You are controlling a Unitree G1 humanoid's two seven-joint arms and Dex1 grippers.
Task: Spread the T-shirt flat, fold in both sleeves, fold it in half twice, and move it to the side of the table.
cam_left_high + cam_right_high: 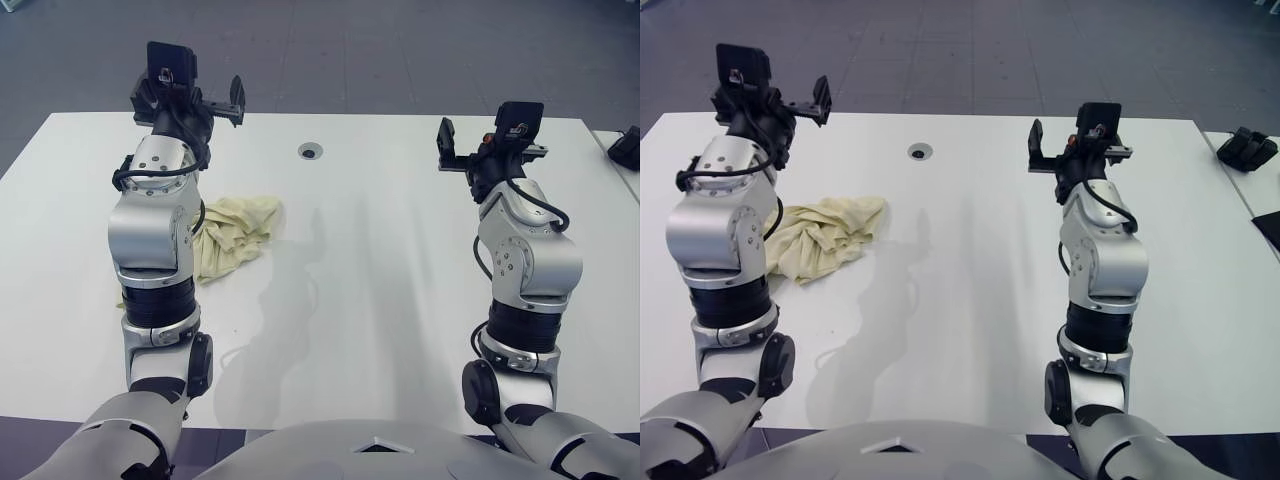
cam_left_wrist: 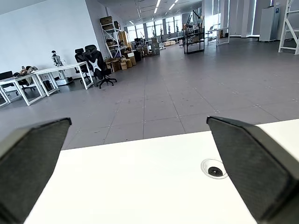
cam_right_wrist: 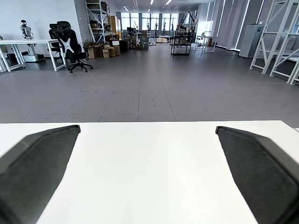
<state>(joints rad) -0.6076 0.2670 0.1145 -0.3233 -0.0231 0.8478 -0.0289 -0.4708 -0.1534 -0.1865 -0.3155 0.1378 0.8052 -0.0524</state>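
The T-shirt [image 1: 238, 233] is pale yellow and lies crumpled in a heap on the left part of the white table [image 1: 380, 300]. My left forearm covers the heap's near left side. Beyond the shirt, my left gripper [image 1: 190, 98] is raised over the far left of the table, open, with nothing between its fingers [image 2: 32, 168]. My right gripper [image 1: 490, 150] hangs over the far right of the table, well apart from the shirt. It is open too, and its dark fingers [image 3: 261, 172] stand wide with bare tabletop between them.
A round cable hole [image 1: 310, 151] sits near the table's far edge, between the two arms. A black object [image 1: 1245, 148] lies on a neighbouring surface to the right. Beyond the far edge is open grey floor.
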